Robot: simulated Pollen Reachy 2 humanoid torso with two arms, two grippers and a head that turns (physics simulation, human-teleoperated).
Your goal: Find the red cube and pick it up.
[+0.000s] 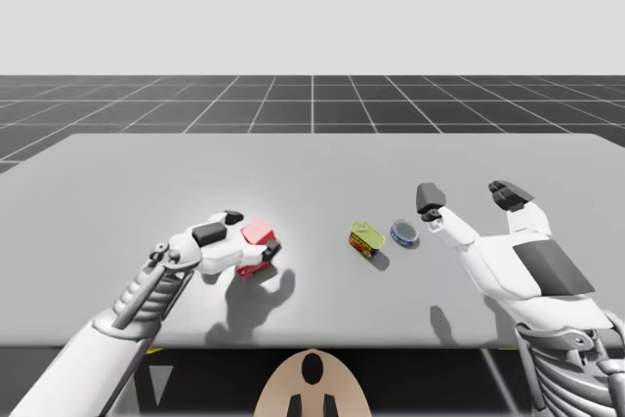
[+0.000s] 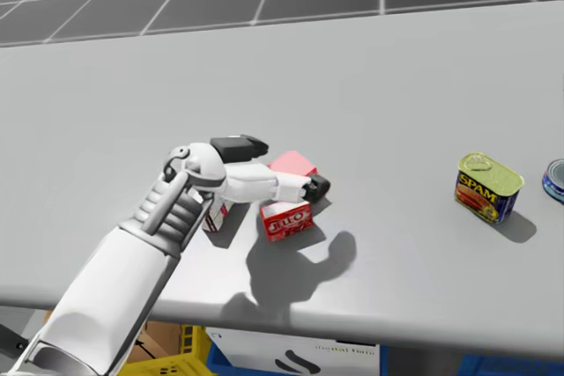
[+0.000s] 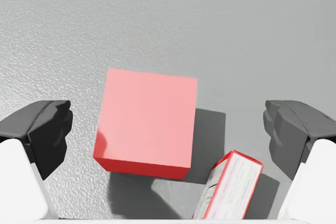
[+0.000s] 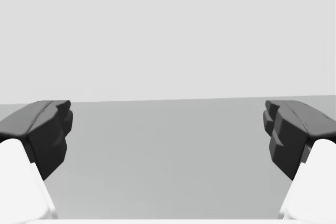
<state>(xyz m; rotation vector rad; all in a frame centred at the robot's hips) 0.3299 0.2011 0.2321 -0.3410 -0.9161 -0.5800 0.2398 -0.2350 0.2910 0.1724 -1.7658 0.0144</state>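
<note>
The red cube [image 3: 147, 121] rests on the grey table [image 1: 322, 168] between the fingers of my left gripper [image 3: 168, 135], which hangs over it open; neither pad touches it. In the high view the cube [image 1: 258, 231] sits at the table's front left with the left gripper [image 1: 252, 232] straddling it. The head view has the cube [image 2: 293, 164] partly behind the gripper [image 2: 282, 165]. My right gripper [image 1: 470, 196] is raised at the right, open and holding nothing [image 4: 168, 135].
A small red-and-white box [image 2: 286, 220] lies a little to the left of the cube, close to one left finger [image 3: 231, 187]. Right of it stand a yellow-topped rectangular can [image 1: 366, 239] and a low blue round can [image 1: 404, 232]. The table's front edge is near.
</note>
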